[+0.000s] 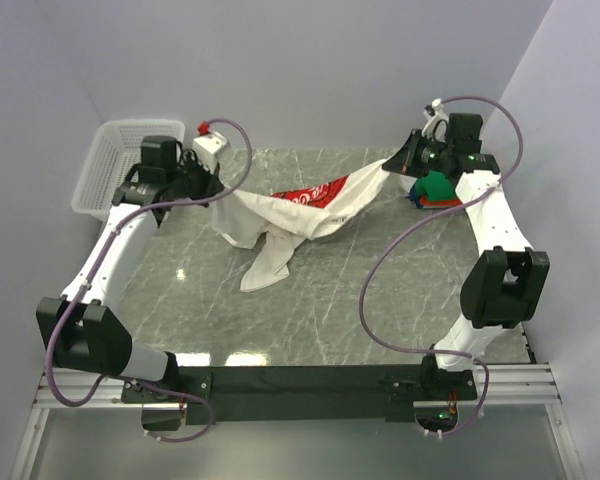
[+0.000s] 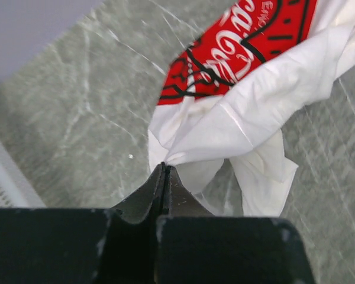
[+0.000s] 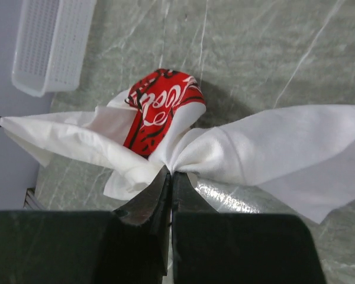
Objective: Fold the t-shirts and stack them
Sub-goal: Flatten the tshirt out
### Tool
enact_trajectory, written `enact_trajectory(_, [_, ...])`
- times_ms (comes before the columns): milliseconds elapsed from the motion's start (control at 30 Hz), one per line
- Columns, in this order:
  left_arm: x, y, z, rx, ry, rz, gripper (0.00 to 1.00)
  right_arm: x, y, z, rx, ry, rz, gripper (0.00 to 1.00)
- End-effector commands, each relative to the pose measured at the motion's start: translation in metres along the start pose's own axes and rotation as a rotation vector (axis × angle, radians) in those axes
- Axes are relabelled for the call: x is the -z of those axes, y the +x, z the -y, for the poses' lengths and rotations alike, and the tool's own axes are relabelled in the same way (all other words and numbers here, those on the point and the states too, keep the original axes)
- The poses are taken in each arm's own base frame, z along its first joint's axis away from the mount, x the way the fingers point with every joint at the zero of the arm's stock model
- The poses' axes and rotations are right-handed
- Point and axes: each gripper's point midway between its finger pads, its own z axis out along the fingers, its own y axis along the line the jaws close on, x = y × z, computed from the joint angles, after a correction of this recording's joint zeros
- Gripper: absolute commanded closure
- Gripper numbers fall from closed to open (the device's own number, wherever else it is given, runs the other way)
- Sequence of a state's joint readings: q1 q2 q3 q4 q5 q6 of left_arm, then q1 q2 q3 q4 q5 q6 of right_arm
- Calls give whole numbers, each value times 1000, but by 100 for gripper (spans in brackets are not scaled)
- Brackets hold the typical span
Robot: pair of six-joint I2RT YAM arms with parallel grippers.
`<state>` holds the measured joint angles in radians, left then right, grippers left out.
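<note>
The white t-shirt (image 1: 280, 225) hangs like a hammock between the two arms, over the middle of the table (image 1: 360, 300). Its low part sags, and one loose bit touches the table on the near side. The shirt is bunched up, not flat, with the red print folded into the middle. I think that is the first thing that could go wrong. If the arms lay it down like this, the loose bit could get tucked under and the fold would come out lumpy.

Next, each arm holds only a small pinch of cloth at one end. If the arms pull apart too hard, or shake the shirt, a pinch could slip out and that side would drop.

Farther back, the pile of folded t-shirts (image 1: 435, 188) sits just beside the right gripper (image 3: 170, 171). It has green on top, with blue and orange peeking out. A swing of that arm or of the cloth could knock the pile crooked. The white basket (image 1: 110, 165) stands at the far left, near the left arm, and could get bumped too.

The left gripper (image 2: 164, 168) is pressed tight together, pinching a white point of the shirt. The right gripper is pressed tight too, pinching a gathered bunch of the white cloth.
</note>
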<state>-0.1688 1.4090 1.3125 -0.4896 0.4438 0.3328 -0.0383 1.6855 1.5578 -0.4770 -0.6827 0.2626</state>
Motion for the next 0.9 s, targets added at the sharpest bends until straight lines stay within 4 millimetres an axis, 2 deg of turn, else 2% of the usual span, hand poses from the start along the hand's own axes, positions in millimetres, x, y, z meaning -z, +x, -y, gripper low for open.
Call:
enact_trajectory(0, [46,-66,-5,-7,-34,177,99,46,-49,-40,106,-41,142,100])
enact_trajectory(100, [75,-91,-5,-25,-79,263,99,74,-62,-56,154,-40,202,100])
enact_trajectory(267, [107,-111,-14,-36,-177,343,99,103,-72,-73,227,-13,268,100])
enact_trajectory(367, [135,-131,-14,-35,-212,417,99,133,-83,-91,278,-10,361,100])
enact_trajectory(400, [153,-144,-10,-43,-234,470,99,154,-87,-103,308,-5,414,100])
enact_trajectory(467, [173,-157,-2,-57,-249,524,99,179,-93,-116,353,13,491,100])
enact_trajectory(500, [194,-167,6,-79,-263,575,99,203,-94,-133,393,21,553,100])
enact_trajectory(533, [205,-171,10,-67,-274,600,99,215,-93,-139,420,33,585,100])
enact_trajectory(567, [216,-174,14,-69,-285,622,99,241,-91,-155,465,51,656,100])
enact_trajectory(600, [238,-180,24,-82,-301,667,99,255,-89,-163,487,62,694,100])
enact_trajectory(667, [260,-183,32,-78,-331,707,99,279,-84,-175,531,94,771,100])
enact_trajectory(700, [283,-186,43,-88,-348,761,99,304,-76,-185,558,126,846,100])
enact_trajectory(733, [296,-190,48,-94,-365,798,99,318,-73,-191,571,142,891,100])
enact_trajectory(767, [310,-191,52,-93,-391,832,99,344,-64,-209,611,141,973,100])
enact_trajectory(800, [334,-194,64,-111,-407,888,99,359,-63,-212,612,171,1029,100])
enact_trajectory(833, [346,-196,69,-107,-416,920,99,371,-59,-217,621,178,1068,100])
enact_trajectory(867, [356,-197,71,-102,-431,941,99,392,-52,-232,648,174,1137,100])
